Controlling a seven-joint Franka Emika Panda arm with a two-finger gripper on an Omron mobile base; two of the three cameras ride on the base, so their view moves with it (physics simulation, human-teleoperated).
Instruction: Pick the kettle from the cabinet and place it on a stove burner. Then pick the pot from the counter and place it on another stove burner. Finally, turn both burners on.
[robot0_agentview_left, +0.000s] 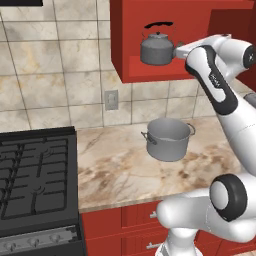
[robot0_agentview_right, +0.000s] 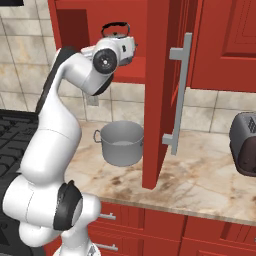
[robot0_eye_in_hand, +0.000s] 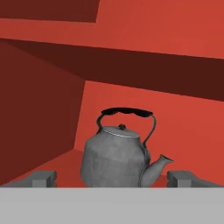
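Observation:
The grey kettle (robot0_agentview_left: 157, 48) with its black arched handle stands in the recess of the red cabinet (robot0_agentview_left: 125, 45). My gripper (robot0_agentview_left: 176, 51) is at the recess mouth, just right of the kettle. In the hand view the kettle (robot0_eye_in_hand: 117, 158) stands straight ahead, spout to the right, and the gripper (robot0_eye_in_hand: 114, 179) is open, with its fingertips (robot0_eye_in_hand: 44, 178) wide apart on either side and short of the kettle. The grey pot (robot0_agentview_left: 167, 139) sits on the beige counter (robot0_agentview_left: 115, 170) below the cabinet. The black burners (robot0_agentview_left: 32, 175) lie at the left, above the silver knob panel (robot0_agentview_left: 35, 243).
The cabinet's open door (robot0_agentview_right: 160, 95) with its long silver handle (robot0_agentview_right: 179, 95) juts out over the counter right of the pot (robot0_agentview_right: 121, 143). A dark boxy appliance (robot0_agentview_right: 245, 142) stands at the far right. A wall outlet (robot0_agentview_left: 111, 99) is above the counter.

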